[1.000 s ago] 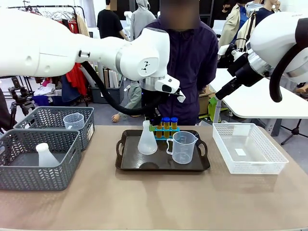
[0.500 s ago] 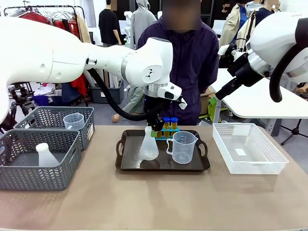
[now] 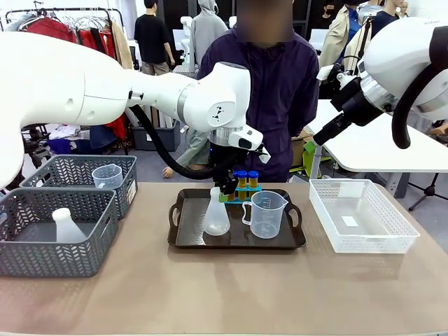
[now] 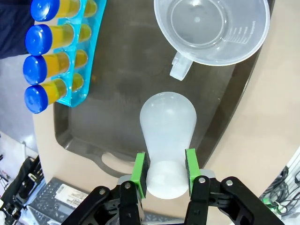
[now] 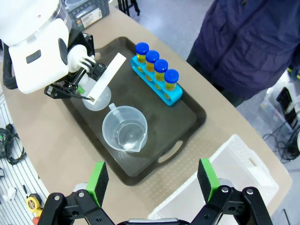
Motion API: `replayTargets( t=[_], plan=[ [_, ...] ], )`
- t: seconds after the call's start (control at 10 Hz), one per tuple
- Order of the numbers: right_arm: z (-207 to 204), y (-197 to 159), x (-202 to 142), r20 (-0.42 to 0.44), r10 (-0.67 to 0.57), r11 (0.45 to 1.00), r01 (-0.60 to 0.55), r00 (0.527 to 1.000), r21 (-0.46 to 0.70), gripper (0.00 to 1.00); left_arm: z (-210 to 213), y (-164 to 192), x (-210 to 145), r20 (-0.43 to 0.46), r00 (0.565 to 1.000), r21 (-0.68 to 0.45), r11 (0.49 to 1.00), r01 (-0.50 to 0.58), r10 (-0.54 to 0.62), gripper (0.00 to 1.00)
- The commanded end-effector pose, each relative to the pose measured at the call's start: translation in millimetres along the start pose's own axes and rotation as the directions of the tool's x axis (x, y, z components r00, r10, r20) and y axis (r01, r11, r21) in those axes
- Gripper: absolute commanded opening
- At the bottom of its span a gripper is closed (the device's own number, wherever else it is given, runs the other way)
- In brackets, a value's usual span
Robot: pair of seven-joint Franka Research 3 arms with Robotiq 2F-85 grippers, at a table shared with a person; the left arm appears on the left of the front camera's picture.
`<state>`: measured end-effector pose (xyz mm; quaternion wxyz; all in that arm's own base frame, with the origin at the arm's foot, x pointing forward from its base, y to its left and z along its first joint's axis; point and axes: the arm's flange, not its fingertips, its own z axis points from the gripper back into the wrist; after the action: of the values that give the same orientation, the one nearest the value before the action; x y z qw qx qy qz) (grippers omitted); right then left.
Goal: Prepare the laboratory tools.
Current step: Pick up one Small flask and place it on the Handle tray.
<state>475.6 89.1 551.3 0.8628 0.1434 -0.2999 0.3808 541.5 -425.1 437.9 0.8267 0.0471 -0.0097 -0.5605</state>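
Beige worktop [image 3: 231,294] under a dark tray [image 3: 183,234], grey mesh baskets [image 3: 42,252] to the left, white lattice basket [image 3: 360,217] to the right, person in a dark jacket [image 3: 276,91] standing at the far edge.

Left end effector [image 4: 164,171] clamped on the neck of the flask [image 4: 168,126], green pads on either side of it. Flask upright on the tray or just above it, long axis in line with the fingers, so straight below the wrist. Whitish, translucent, smooth, cone widening to a round base.

Beaker [image 3: 266,213] just beside the flask to the right, clear plastic, printed scale, handle toward the flask. Rack [image 4: 82,56] of tubes [image 4: 47,58] at the tray's far edge, blue caps, yellow fill, standing upright in a turquoise holder.

Right end effector [image 5: 152,180] high above the worktop, pads wide apart, nothing between them, well apart from the tray. Left arm plainly nearer.

Second flask [image 3: 66,227] and second beaker [image 3: 107,175] lying in the grey baskets.
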Motion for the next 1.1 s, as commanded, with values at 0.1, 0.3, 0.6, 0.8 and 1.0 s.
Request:
replayTargets(
  t=[0.1,0.3,0.6,0.8,1.0],
  plan=[
    [0.9,-1.0,-0.7,0.005,-0.004,1.0,0.004,1.0,0.006,1.0,-3.0,6.7,-2.0,0.003,1.0,0.013,1.0,0.012,-0.012,0.0],
    [0.9,-1.0,-0.7,0.005,-0.004,1.0,0.004,1.0,0.006,1.0,-5.0,9.8,-1.7,0.003,1.0,0.007,1.0,0.01,-0.01,0.26],
    [0.9,-1.0,-0.7,0.005,-0.004,1.0,0.004,1.0,0.006,1.0,-4.8,10.2,-4.0,0.004,1.0,0.011,1.0,0.004,-0.004,0.83],
    [0.9,-1.0,-0.7,0.005,-0.004,1.0,0.004,1.0,0.006,1.0,-3.8,10.5,-5.7,0.007,1.0,0.007,1.0,-0.001,0.001,1.0],
    [0.9,-1.0,-0.7,0.005,-0.004,1.0,0.004,1.0,0.006,1.0,0.8,11.8,-9.8,0.02,1.0,-0.002,1.0,-0.014,0.015,1.0]
  ],
)
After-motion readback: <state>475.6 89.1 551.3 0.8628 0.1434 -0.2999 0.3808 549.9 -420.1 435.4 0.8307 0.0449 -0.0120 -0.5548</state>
